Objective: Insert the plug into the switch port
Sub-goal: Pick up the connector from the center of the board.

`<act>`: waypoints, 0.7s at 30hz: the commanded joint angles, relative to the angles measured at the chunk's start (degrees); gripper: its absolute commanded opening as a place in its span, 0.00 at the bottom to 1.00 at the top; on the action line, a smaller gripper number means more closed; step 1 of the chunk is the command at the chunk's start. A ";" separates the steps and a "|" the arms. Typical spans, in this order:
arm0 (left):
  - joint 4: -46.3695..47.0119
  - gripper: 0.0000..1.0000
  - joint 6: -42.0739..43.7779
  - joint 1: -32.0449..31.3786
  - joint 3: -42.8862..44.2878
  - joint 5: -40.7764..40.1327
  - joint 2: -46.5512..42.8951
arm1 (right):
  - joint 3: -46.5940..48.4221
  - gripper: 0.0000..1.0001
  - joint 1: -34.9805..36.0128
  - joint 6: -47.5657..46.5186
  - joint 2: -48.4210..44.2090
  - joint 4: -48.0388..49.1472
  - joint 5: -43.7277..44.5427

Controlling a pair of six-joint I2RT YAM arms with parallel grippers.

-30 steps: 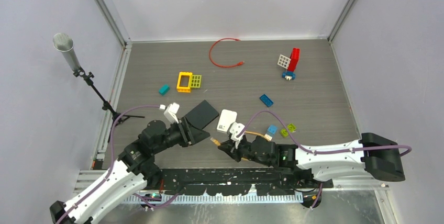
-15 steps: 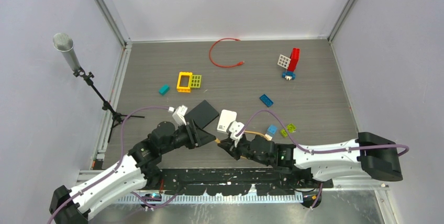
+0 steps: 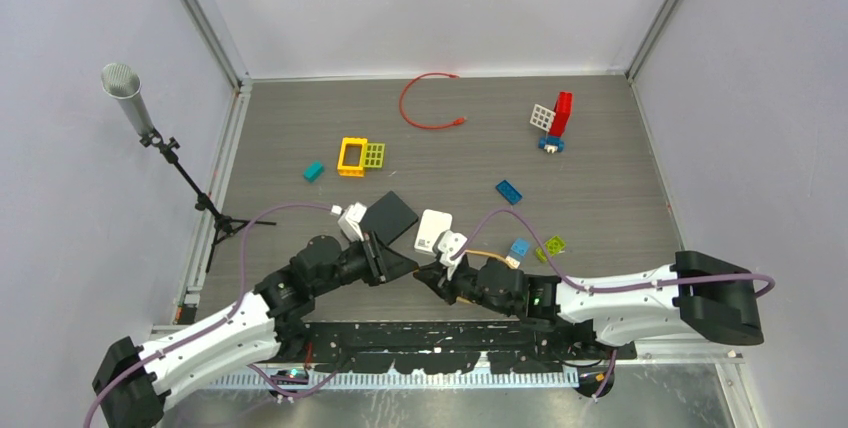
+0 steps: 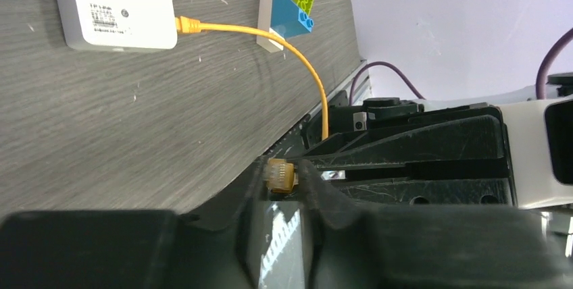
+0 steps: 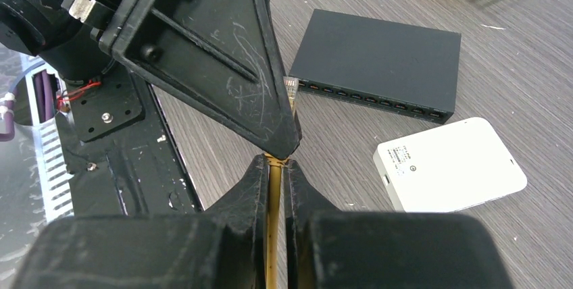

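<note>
From above, the black switch (image 3: 388,216) lay flat on the counter (image 3: 600,148). The left fingers (image 3: 395,264) were just on its near side, and the right fingers (image 3: 440,278) were a little to the right of them, tip to tip. A white box (image 3: 434,230) sat just right of the switch. The left arm was the nearer one to the switch.

In the left wrist view, the switch was out of frame. The plug (image 4: 280,175) sat in the narrow gap at the tips of the left fingers. Whether they were actually pressing on it, I could not tell. The orange cable (image 4: 307,73) ran from the plug back to the white box.

In the right wrist view, the right fingers were clamped on the cable a short way behind the plug. The plug stuck out past them with its long axis pointing away, toward the near-left end of the switch's port row. It was well above that face and not touching it. One left finger crossed in front and hid part of the plug. My judgement is that the coming move depends on lining that axis up squarely with a port.
</note>
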 commanded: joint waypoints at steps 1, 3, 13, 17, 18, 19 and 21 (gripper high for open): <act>6.71 0.17 0.56 -1.48 -0.59 0.13 0.86 | -0.53 0.00 -0.43 0.46 -2.04 3.97 0.18; 7.14 0.05 1.53 -1.70 -0.61 0.47 1.04 | -0.27 0.01 -0.52 1.10 -2.98 2.59 -0.62; 1.77 0.00 3.15 -1.70 1.09 -3.52 -0.52 | -3.10 0.36 -0.52 3.70 -13.53 -5.50 -4.54; -15.28 0.00 -2.53 -1.71 5.91 -11.89 -1.11 | -5.56 0.50 -0.52 -1.59 -16.30 -4.70 -2.99; -19.20 0.00 -4.91 -1.72 6.73 -13.82 -1.41 | -6.28 0.52 -0.52 -4.92 -16.22 -3.92 -2.87; -22.55 0.00 -7.00 -1.72 7.10 -15.68 -1.65 | -6.66 0.54 -0.55 -7.33 -15.97 -3.18 -2.98; -26.13 0.00 -10.57 -1.74 7.36 -17.38 -2.20 | -7.01 0.56 -0.52 -11.30 -14.83 -1.51 -3.55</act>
